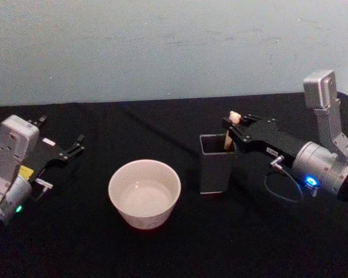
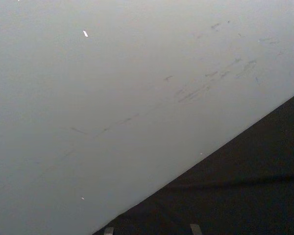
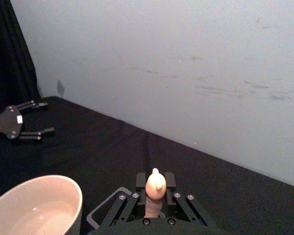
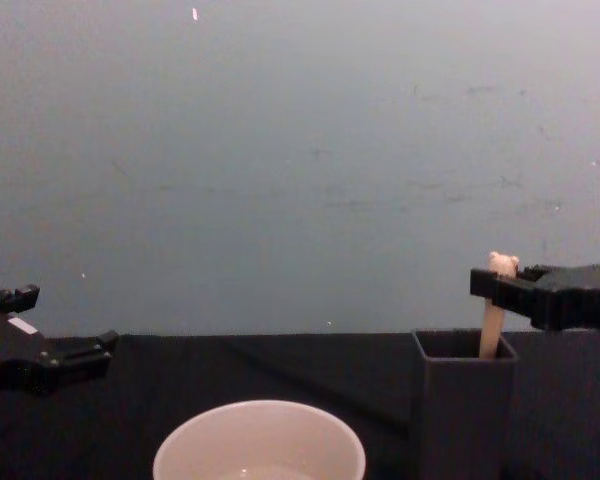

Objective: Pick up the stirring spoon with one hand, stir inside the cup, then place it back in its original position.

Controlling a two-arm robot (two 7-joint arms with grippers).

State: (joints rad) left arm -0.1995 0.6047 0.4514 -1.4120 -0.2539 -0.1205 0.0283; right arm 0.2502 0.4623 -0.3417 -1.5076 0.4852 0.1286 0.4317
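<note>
The stirring spoon point(image 1: 228, 139) stands upright in the dark grey square holder point(image 1: 216, 168), its bear head point(image 4: 502, 264) poking above the rim; the bowl is hidden inside. My right gripper point(image 1: 231, 128) reaches in from the right and is shut on the beige handle point(image 3: 155, 190) just below the bear head. The cream-white cup point(image 1: 144, 194) sits left of the holder, nothing in it but a pale bottom. My left gripper point(image 1: 62, 130) is held open above the far left of the table, well away from the cup.
A black cloth point(image 1: 180, 249) covers the table, and a pale wall point(image 1: 174, 46) rises right behind it. The cup point(image 4: 260, 445) and holder point(image 4: 463, 410) stand about a hand's width apart. The left gripper point(image 3: 43, 117) is held level above the cloth far off.
</note>
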